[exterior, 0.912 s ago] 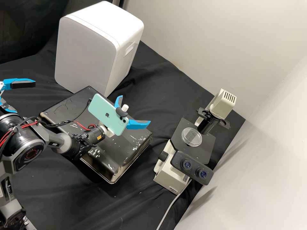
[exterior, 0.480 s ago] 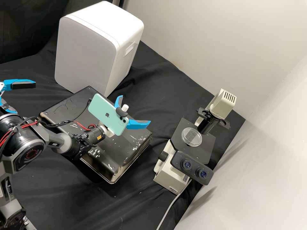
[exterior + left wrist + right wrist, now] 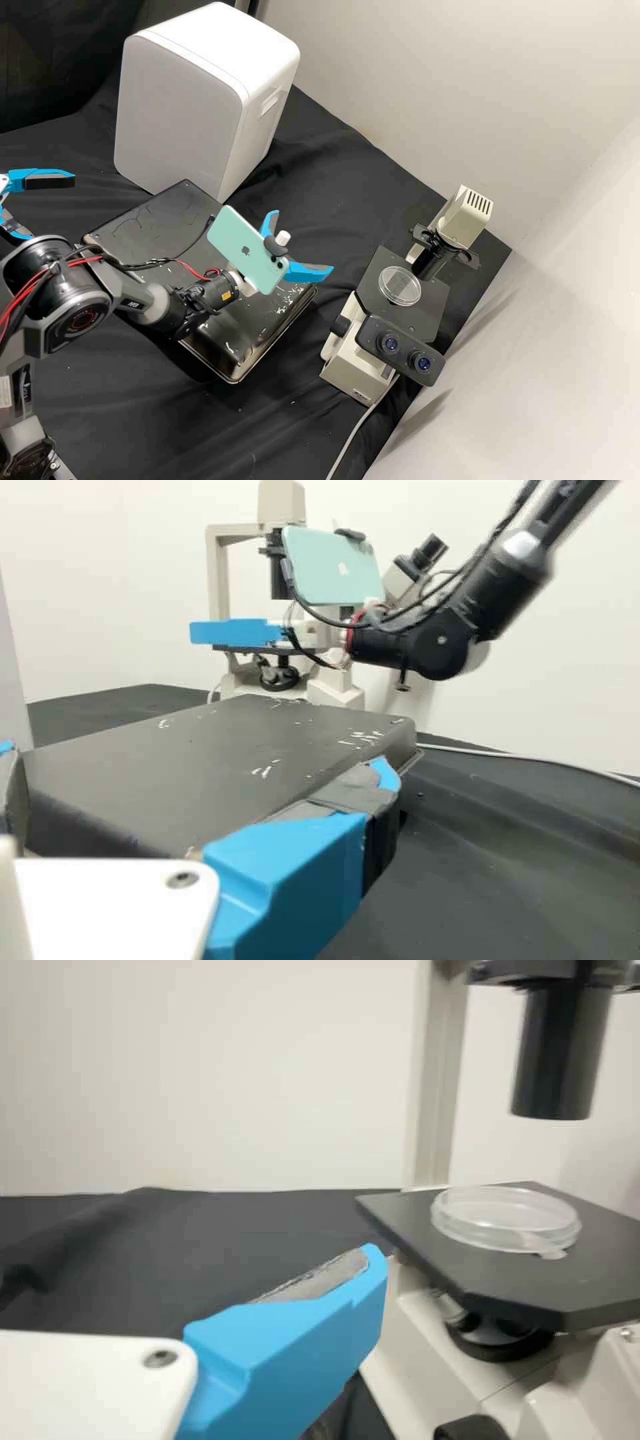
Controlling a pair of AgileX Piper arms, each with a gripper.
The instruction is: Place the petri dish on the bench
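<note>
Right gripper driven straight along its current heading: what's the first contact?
The right gripper would probably first meet the near edge of the microscope stage, just under the petri dish lying on it; exact height is unclear.

L claw (image 3: 47, 205) partly off high view's edge

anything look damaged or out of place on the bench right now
Only the black tray stands out: white scratches and flecks mark its top and near edge, so it looks worn. The petri dish lies flat and whole on the microscope stage. No spill shows.
</note>
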